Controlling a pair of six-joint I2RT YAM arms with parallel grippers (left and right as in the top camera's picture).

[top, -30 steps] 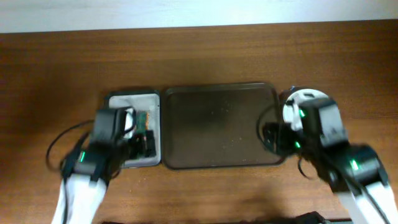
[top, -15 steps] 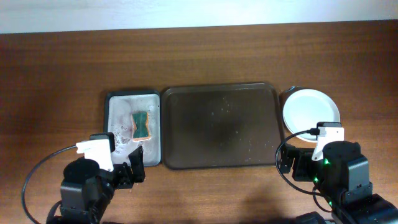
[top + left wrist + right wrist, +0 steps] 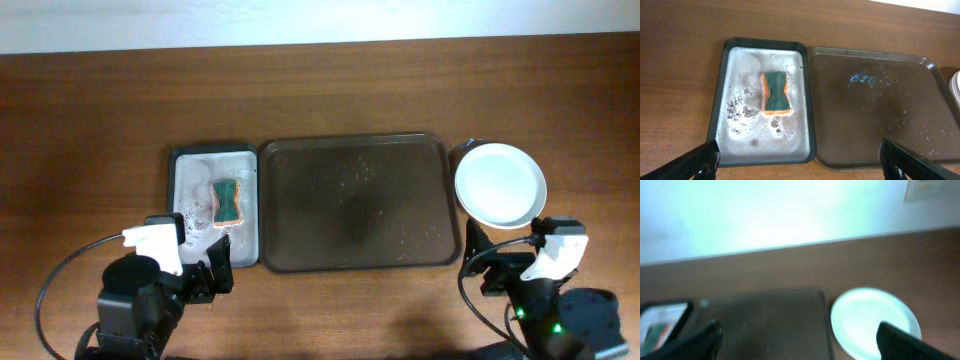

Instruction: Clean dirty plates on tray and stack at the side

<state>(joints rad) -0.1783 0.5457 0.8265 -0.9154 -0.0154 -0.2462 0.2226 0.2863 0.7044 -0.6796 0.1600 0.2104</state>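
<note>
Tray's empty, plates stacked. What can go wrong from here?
1. The plates sit very close to the tray rim, with a lower one peeking out top-left; bumping the tray may shift the stack.
2. The open right gripper hangs well above the stack; a downward move might clip it.

No text, brand or number can be read on anything in view. One candidate is a pale rectangular label (image 3: pixel 922 189) on the whitish wall (image 3: pixel 765 215), well beyond the right gripper (image 3: pixel 799 335) and off to its right. Its dark marks are too blurred to make out.
</note>
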